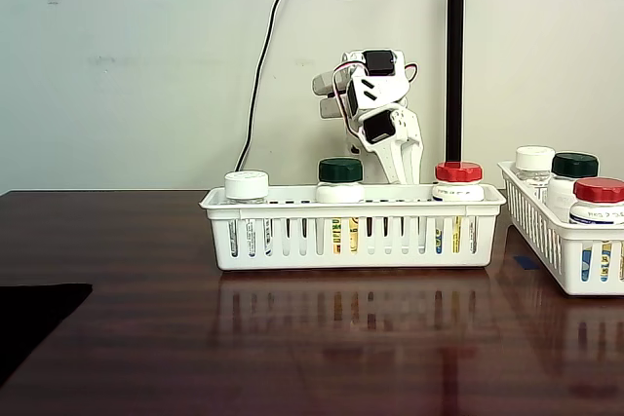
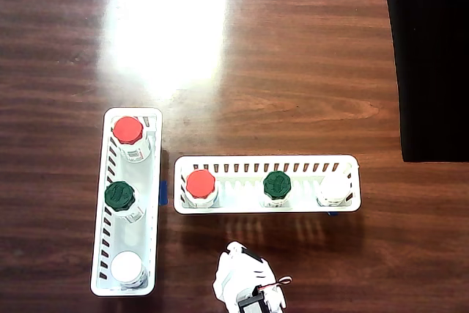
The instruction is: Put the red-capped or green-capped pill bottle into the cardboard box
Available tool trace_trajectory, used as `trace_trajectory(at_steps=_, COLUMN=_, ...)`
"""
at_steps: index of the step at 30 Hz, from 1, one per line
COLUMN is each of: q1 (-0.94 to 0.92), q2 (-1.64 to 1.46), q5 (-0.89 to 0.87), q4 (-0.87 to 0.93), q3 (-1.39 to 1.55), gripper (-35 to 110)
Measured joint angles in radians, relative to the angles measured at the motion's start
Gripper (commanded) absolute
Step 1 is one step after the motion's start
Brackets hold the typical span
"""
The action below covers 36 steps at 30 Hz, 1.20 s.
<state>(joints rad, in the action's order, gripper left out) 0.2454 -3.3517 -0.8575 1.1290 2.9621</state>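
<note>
A: Item one, long white slotted basket?
B: Stands on the dark wooden table. In the fixed view it holds, left to right, a white-capped bottle, the green-capped pill bottle and a red-capped bottle, all upright. Overhead, the pill bottle sits right of the middle.

A: Second basket?
B: Just beside the first and at a right angle to it. It holds another red-capped bottle, a green-capped one and a white-capped one.

A: Gripper?
B: White, folded behind the long basket, fingers pointing down between the green and red caps. It grips nothing; its fingers are all but shut.

A: Other?
B: Black mat at the table's edge.
</note>
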Motion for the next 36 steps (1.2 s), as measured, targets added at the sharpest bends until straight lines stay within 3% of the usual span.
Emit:
trace_trajectory(at_steps=2, q1=-0.003, q2=0.000, q5=-0.066, q4=-0.005, q3=0.000, gripper=6)
trace_trajectory(at_steps=9, q1=-0.367, q2=0.000, q5=-0.884, q4=-0.190, q3=0.000, gripper=6)
trace_trajectory(at_steps=12, q1=-0.410, q2=0.000, q5=-1.058, q4=-0.199, q3=0.000, gripper=6)
trace_trajectory(at_steps=19, q1=-0.423, q2=0.000, q5=-1.127, q4=-0.199, q3=0.000, gripper=6)
trace_trajectory(at_steps=36, q1=-0.454, q2=0.000, q5=-1.100, q4=-0.281, q3=0.000, gripper=6)
